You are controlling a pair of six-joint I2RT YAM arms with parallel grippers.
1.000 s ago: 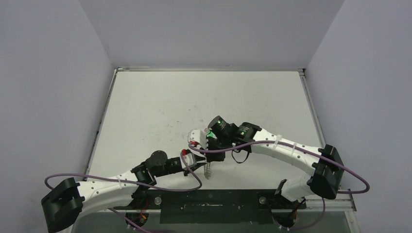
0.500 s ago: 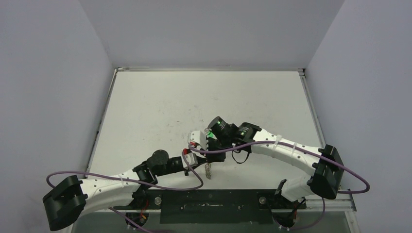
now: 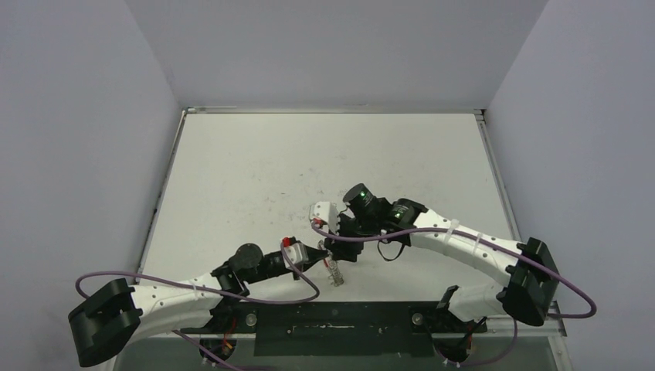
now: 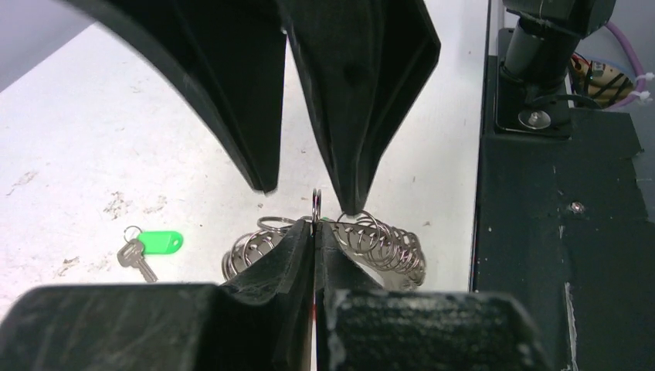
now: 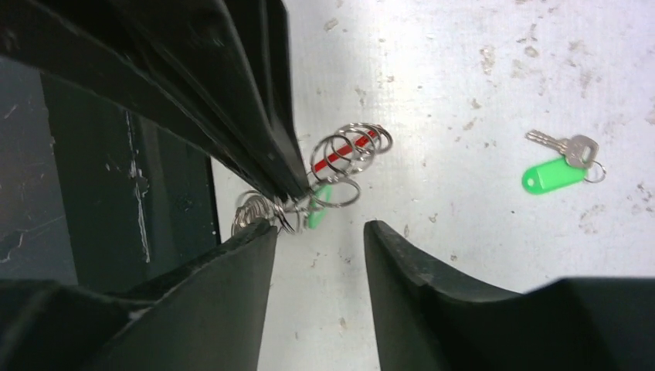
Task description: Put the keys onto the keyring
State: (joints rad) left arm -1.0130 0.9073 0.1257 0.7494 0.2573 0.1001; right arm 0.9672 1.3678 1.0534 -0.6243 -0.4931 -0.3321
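My left gripper point(image 4: 315, 226) is shut on one thin loop of the keyring point(image 4: 386, 243), a coil of silver rings that hangs to both sides of its fingertips. In the right wrist view the keyring point(image 5: 347, 151) shows its red segment, and a green tag point(image 5: 318, 205) hangs among the rings. My right gripper point(image 5: 318, 226) is open, its left finger touching the rings and nothing held between the fingers. Another of the keys point(image 5: 552, 174), silver with a green tag, lies loose on the table; the left wrist view shows this key point(image 4: 154, 246) too. From above, the keyring point(image 3: 334, 272) dangles between both grippers.
A black base plate point(image 3: 332, 325) runs along the near table edge, close under the keyring. Purple cables point(image 3: 255, 297) loop along both arms. Grey walls enclose the white table point(image 3: 309, 154) on three sides.
My right gripper has opened and drawn back to the right. My left gripper has closed fully on the keyring and shifted slightly; the ring now hangs from it.
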